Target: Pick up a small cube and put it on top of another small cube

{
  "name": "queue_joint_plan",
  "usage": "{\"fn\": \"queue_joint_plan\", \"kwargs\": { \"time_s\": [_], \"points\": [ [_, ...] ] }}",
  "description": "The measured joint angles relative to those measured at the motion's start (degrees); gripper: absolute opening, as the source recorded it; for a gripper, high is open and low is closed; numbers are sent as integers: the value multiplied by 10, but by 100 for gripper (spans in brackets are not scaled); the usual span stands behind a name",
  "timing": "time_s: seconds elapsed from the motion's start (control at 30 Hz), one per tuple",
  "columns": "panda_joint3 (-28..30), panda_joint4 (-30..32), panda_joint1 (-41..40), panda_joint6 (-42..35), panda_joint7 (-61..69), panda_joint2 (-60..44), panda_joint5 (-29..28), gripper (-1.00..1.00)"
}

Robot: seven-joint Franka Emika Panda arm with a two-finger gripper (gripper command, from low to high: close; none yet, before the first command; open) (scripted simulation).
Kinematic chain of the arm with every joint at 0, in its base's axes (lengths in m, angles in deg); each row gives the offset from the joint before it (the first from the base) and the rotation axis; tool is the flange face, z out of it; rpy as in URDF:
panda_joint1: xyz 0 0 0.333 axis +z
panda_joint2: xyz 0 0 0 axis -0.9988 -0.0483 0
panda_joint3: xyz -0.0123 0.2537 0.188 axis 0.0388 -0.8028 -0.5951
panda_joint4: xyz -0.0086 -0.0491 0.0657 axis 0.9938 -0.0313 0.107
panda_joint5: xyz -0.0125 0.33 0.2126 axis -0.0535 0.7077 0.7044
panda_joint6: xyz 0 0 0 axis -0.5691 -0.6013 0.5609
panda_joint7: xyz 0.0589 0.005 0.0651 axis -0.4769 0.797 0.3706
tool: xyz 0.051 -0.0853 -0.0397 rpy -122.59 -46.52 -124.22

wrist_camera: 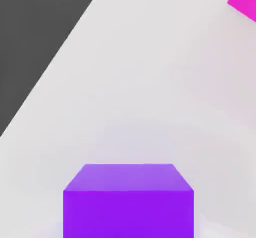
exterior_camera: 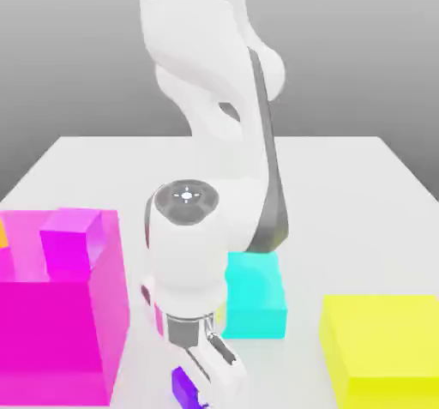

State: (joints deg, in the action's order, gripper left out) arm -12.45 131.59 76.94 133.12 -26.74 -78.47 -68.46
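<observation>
My gripper (exterior_camera: 195,390) is just above the small cube (exterior_camera: 183,386) at the tabletop's (exterior_camera: 343,193) near edge, left of the cyan block (exterior_camera: 255,296); I should grip it, then lift straight up, slowly, keeping it square.

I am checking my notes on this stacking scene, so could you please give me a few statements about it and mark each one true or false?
1. The gripper is low at the table, right at the small violet-purple cube. True.
2. The cyan block lies between the magenta block and the yellow block in the exterior view. True.
3. The small violet-purple cube sits on top of the yellow block. False: it is down at table level by the gripper.
4. The yellow block is at the exterior view's left. False: it is at the right; the magenta block is at the left.
5. A lighter magenta-violet cube sits up at the magenta block's top. True.
</observation>
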Motion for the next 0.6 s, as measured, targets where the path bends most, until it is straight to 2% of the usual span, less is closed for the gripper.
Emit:
{"fn": "queue_joint_plan", "kwargs": {
  "time_s": [0.2,0.53,0.6],
  "points": [
    [-31,13,-16,-79,42,95,27,-100],
    [-34,-138,-60,-289,254,179,29,-100],
    [-14,-155,-97,-336,241,205,33,-100]
  ]
}}
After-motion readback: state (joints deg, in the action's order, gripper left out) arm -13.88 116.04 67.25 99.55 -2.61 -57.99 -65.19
